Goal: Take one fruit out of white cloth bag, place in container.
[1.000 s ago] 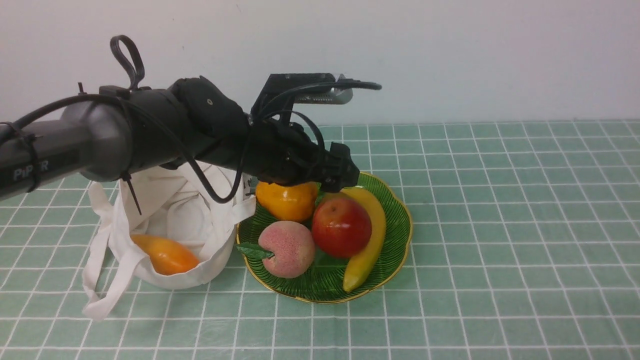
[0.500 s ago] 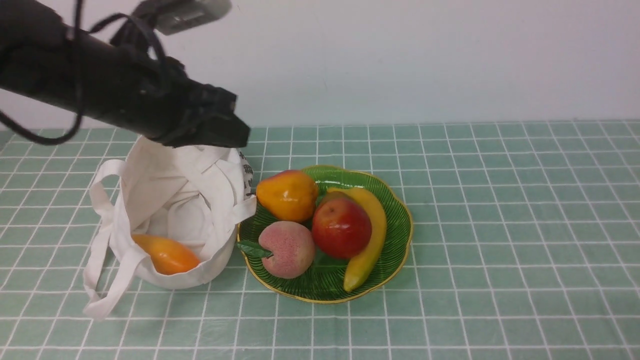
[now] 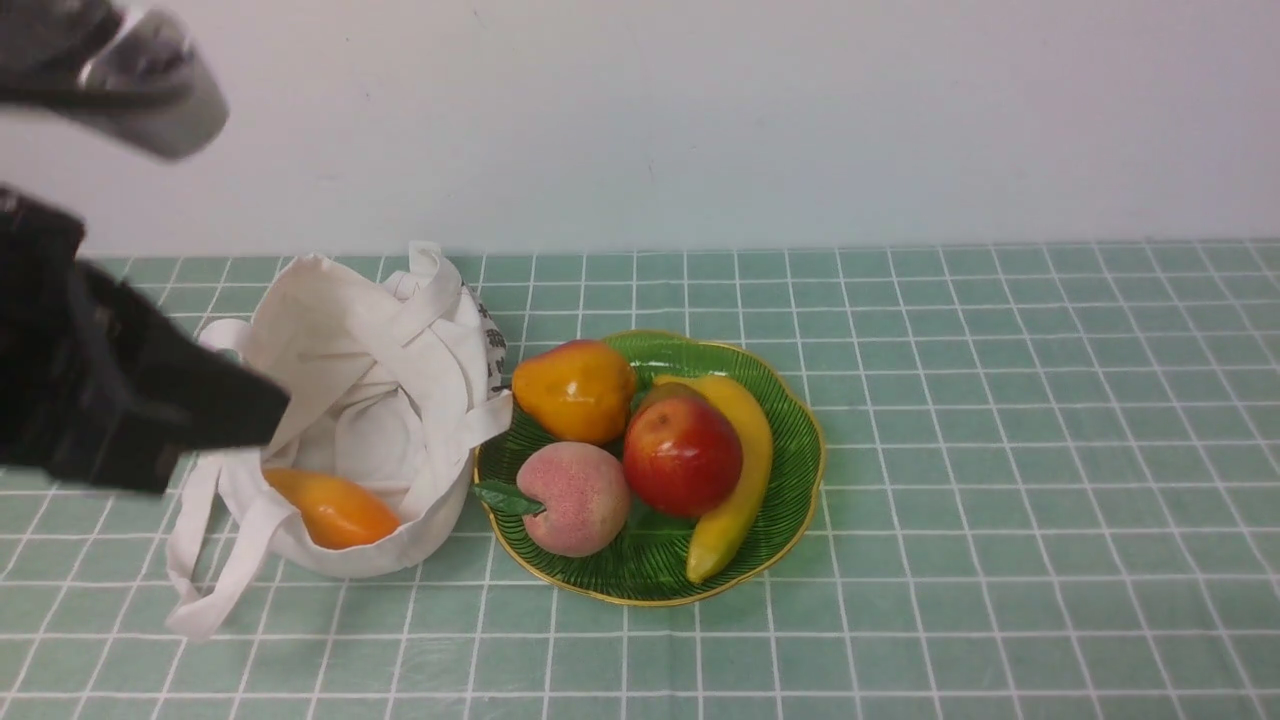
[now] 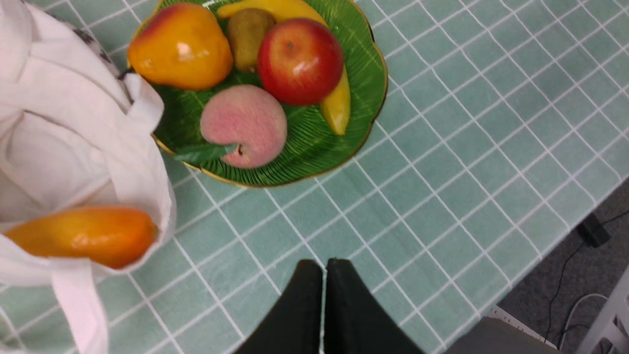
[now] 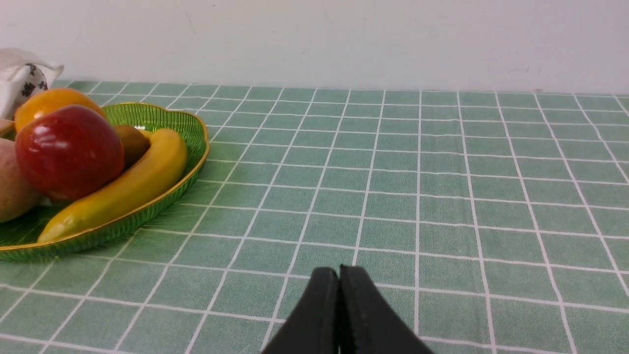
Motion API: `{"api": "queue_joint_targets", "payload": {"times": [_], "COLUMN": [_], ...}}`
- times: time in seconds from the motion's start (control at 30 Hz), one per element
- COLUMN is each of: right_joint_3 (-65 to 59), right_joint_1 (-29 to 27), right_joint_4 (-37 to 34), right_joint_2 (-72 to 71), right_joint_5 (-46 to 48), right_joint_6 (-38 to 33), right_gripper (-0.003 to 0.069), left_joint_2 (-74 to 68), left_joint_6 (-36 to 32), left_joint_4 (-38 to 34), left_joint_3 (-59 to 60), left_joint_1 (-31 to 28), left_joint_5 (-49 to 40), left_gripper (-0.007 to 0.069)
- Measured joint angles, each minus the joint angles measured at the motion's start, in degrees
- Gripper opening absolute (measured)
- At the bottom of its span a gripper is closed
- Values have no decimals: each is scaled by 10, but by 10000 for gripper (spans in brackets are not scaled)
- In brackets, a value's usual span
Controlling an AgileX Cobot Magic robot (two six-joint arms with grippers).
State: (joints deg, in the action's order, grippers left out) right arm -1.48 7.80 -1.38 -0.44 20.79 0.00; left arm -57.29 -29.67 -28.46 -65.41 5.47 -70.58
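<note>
One red apple, one pink peach, one yellow-orange pear, one banana, one small brown kiwi, one long orange fruit: six fruits in all. One green plate. One white cloth bag.

The bench has a green cover with a white grid. Two things lie directly on it: a white cloth bag and, at its 3 o'clock and touching it, a green plate with a gold rim.
</note>
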Motion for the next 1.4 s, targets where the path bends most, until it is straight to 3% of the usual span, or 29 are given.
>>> {"api": "queue_joint_targets", "payload": {"times": [0.23, 0.37, 0.63, 0.9, 1.07, 1.23, 1.4], "right_joint_3": [0, 0, 0, 0, 0, 0, 0], "right_joint_1": [0, 0, 0, 0, 0, 0, 0], "right_joint_4": [0, 0, 0, 0, 0, 0, 0], "right_joint_2": [0, 0, 0, 0, 0, 0, 0], "right_joint_5": [0, 0, 0, 0, 0, 0, 0], "right_joint_6": [0, 0, 0, 0, 0, 0, 0], "right_gripper": [-15, -15, -15, -15, -15, -15, -15], "left_joint_2": [232, 321, 454, 489, 489, 481, 503], "left_joint_6": [-10, -10, -10, -10, -10, 26, 153], "left_joint_4": [-30, -34, -40, -38, -36, 36, 191], "left_joint_3": [236, 289, 312, 313, 350, 472, 590], "left_joint_1": [0, 0, 0, 0, 0, 0, 0], "left_joint_5": [167, 236, 226, 217, 286, 447, 511], "left_gripper": [-8, -8, -8, -8, -8, -8, -8]}}
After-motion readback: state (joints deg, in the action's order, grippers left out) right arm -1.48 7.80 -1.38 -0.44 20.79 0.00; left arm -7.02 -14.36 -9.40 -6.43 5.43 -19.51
